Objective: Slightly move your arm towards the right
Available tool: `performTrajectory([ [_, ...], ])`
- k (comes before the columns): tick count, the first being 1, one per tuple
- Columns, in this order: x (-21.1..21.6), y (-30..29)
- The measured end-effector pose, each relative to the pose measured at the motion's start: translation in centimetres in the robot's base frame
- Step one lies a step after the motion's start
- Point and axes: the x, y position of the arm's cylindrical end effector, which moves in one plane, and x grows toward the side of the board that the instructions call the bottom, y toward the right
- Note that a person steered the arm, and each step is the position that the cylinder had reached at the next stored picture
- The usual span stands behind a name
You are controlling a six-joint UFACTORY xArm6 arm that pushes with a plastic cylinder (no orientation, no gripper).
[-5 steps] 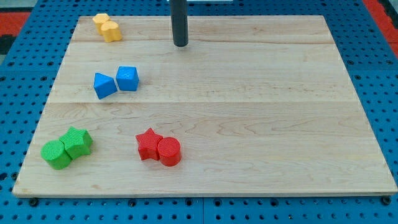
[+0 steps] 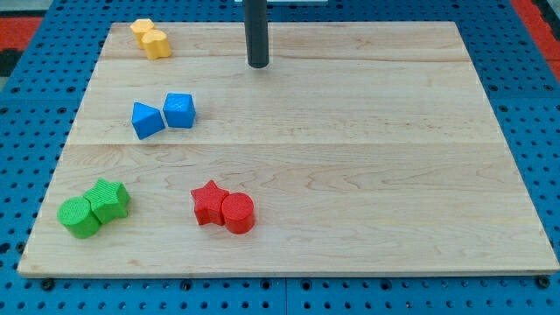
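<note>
In the camera view, our only one, we see a pale wooden tabletop [image 2: 350, 157] lying on a blue pegboard [image 2: 26, 122]. Our arm ends in a straight dark rod, and my tip [image 2: 258, 66] sits near the view's top, a little left of the middle, on bare wood. We carry no hand at all, so nothing is spread, pressed together or pinching; the rod simply stands upright with its upper part cut off by the view's top edge.

My tip touches none of the blocks. At the view's top left are two yellow blocks, touching, the upper yellow block [image 2: 142, 29] and the lower yellow block [image 2: 157, 44] just below and to its right, their shapes hard to make out. They lie well to the left of my tip.

Below them, toward the view's left, sits a blue pair: a blue wedge-like block [image 2: 147, 120] and a blue cube [image 2: 179, 110] just beside it on the right. Both are below and left of my tip, well apart from it.

At the view's bottom left, a green cylinder [image 2: 80, 216] touches a green ridged block [image 2: 109, 199] that lies up and to its right.

Right of those, a red star [image 2: 209, 202] touches a red cylinder [image 2: 237, 213] on its right. This pair lies far below my tip, slightly to its left.
</note>
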Motion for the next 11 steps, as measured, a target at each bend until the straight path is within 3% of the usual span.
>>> performTrajectory([
  [11,0.0,5.2],
])
